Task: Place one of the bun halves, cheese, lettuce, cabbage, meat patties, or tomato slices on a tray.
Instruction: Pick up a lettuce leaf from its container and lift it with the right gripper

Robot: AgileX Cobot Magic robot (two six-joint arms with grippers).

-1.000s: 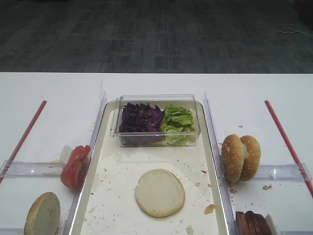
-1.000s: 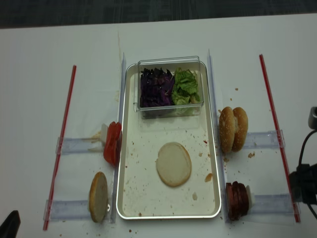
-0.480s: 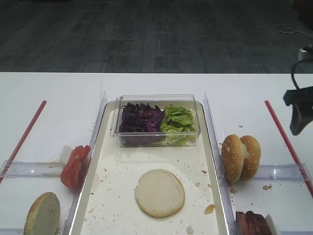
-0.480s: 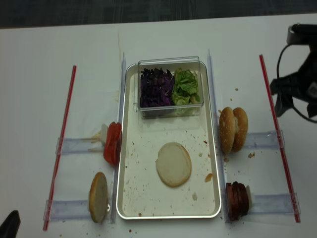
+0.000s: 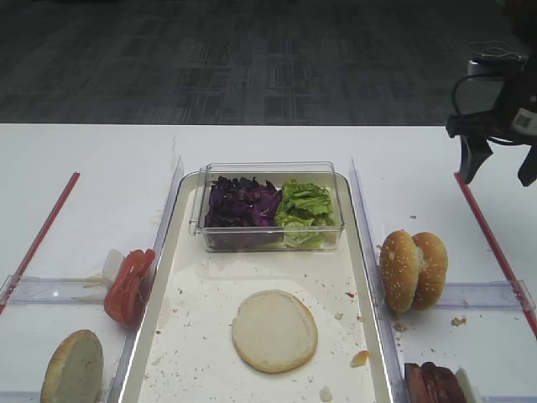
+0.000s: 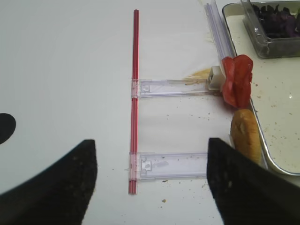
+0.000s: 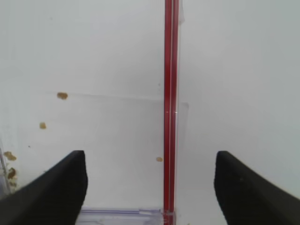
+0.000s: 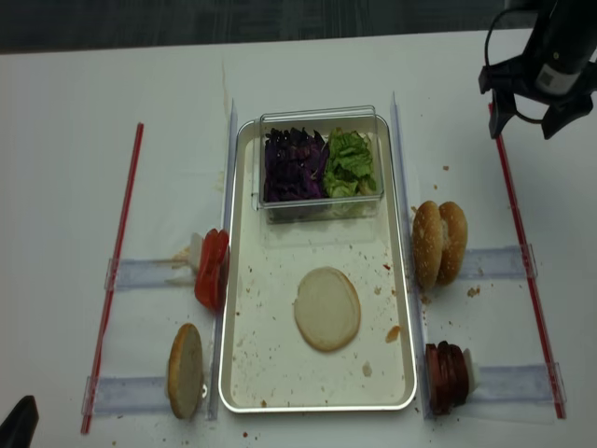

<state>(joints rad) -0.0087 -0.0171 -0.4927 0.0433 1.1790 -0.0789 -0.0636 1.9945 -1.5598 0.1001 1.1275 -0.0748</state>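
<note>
The right gripper (image 8: 525, 119) is hanging above the far right part of the desk (image 8: 65, 140), over the far end of the right red strip (image 8: 519, 233). It is released, with its two dark fingers (image 7: 51, 192) standing wide apart and nothing between them. In the right wrist view the red strip is running straight between these fingers, over the white desk with a few crumbs.

The left gripper (image 6: 150, 187) is also released and holding nothing; its fingers are showing at the bottom of the left wrist view, above the near left corner of the desk, near the left red strip (image 6: 134, 93).

The tray (image 8: 244, 373) is lying in the middle of the desk. One bun half (image 8: 327, 309) is lying flat on it, cut face up, near the centre. At the far end of the tray a clear plastic box (image 8: 319, 115) is holding the cabbage (image 8: 294, 164) on the left and the lettuce (image 8: 349, 164) on the right, touching each other.

Left of the tray, the tomato slices (image 8: 212, 271) are standing on edge, and nearer the front another bun half (image 8: 185, 371) is standing just beside the tray's rim. Right of the tray, two sesame bun halves (image 8: 439, 243) are standing together, and the meat patties (image 8: 447, 378) are standing near the front right corner.
</note>
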